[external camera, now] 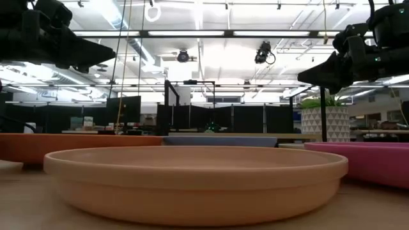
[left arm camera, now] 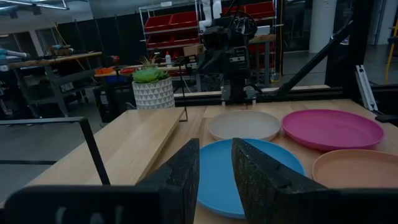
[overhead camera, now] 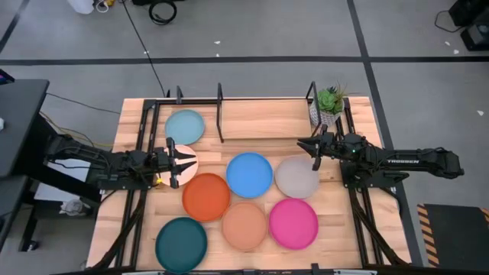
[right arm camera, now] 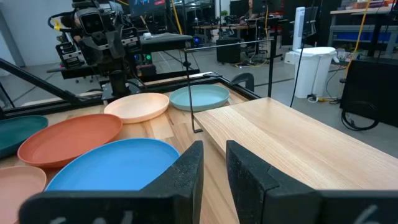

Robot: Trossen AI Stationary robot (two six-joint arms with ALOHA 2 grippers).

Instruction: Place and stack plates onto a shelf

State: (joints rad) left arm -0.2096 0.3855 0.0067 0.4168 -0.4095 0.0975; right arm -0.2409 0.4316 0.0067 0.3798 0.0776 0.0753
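Note:
Eight plates lie flat on the wooden table: light blue [overhead camera: 185,126] left of the shelf, pale peach [right arm camera: 137,106], orange [overhead camera: 205,196], blue [overhead camera: 249,174], grey [overhead camera: 296,177], peach [overhead camera: 244,226], pink [overhead camera: 293,223] and teal [overhead camera: 181,244]. The shelf [overhead camera: 220,114] is a raised wooden board on thin black wire legs along the far edge. My left gripper [overhead camera: 187,161] hovers over the pale peach plate, pointing right, with a narrow gap between its fingers [left arm camera: 216,165]. My right gripper [overhead camera: 306,147] hovers by the grey plate's far edge, pointing left, also narrowly open [right arm camera: 214,168]. Both hold nothing.
A potted plant [overhead camera: 330,103] stands at the far right corner beside a shelf post. The shelf's raised wooden board [right arm camera: 280,137] lies between its two black wire ends. The plates crowd the table's middle and near half. Black frame rails run along both table sides.

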